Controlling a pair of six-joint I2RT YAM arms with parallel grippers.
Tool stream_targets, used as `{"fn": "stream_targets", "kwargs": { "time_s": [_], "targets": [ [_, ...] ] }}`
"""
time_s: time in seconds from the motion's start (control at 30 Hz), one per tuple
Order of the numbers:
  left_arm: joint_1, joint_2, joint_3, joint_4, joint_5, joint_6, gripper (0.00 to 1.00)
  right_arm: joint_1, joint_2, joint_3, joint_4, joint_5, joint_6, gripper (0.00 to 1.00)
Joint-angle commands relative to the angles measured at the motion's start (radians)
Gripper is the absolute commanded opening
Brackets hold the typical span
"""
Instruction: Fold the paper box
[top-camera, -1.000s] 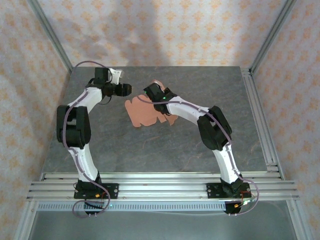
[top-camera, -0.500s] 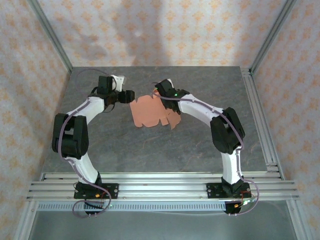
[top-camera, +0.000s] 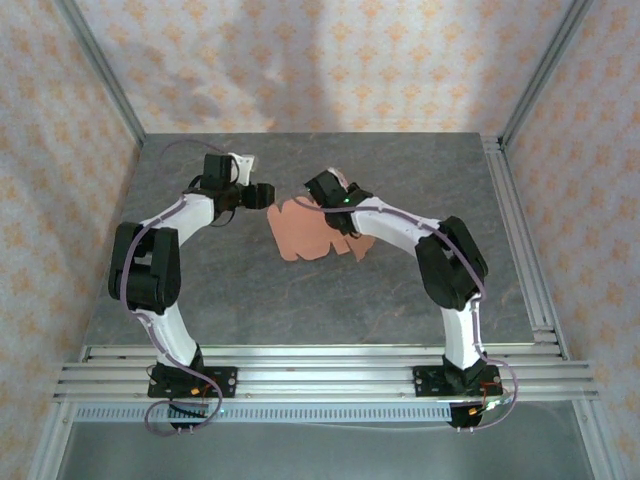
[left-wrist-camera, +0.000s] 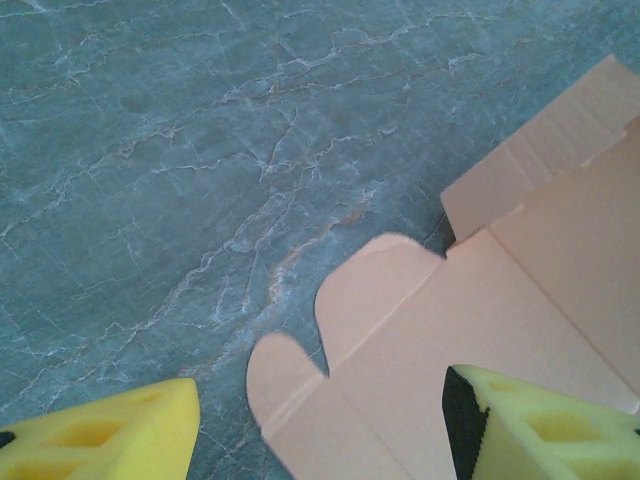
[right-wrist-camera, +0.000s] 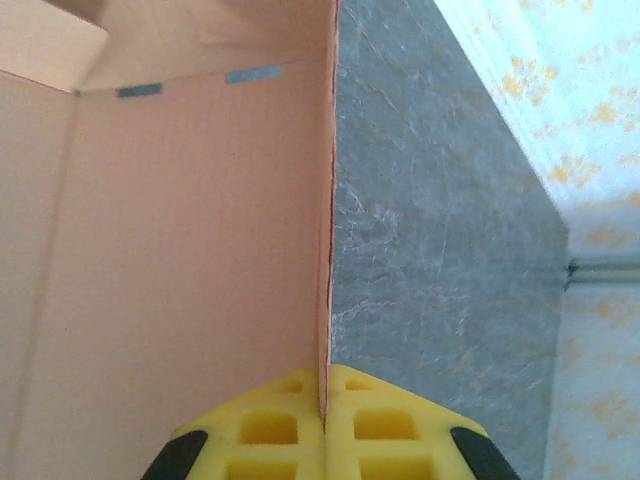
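Mid table (top-camera: 300, 300), paper box (top-camera: 300, 228), unfolded salmon sheet

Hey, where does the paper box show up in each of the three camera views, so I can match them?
Top external: paper box lies near the table's middle.
Left wrist: paper box at lower right, rounded flaps pointing left.
Right wrist: paper box covers the left half, its edge running up from bottom centre.
Shared landmark: the grey veined table.

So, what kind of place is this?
Likely a robot test cell, not a home: two arms bolted to an aluminium rail, a grey marbled table, patterned wall panels closing it in on three sides.
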Motion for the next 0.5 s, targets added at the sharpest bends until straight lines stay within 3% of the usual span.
{"fn": "stream_targets", "kwargs": {
  "time_s": [0.0,0.33,0.47],
  "targets": [
    [-0.007,-0.014,-0.003,0.031,-0.048,-0.028,0.67,0.027,-0.02,-0.044,0.157,0.071,-0.239,0.0],
    [0.024,-0.029,-0.057,0.095,-0.071,-0.124,0.72,0.121,-0.006,-0.231,0.669,0.081,-0.697,0.0],
    [0.04,-0.041,-0.078,0.112,-0.052,-0.131,0.73,0.124,0.01,-0.251,0.786,0.08,-0.799,0.0]
  ]
}}
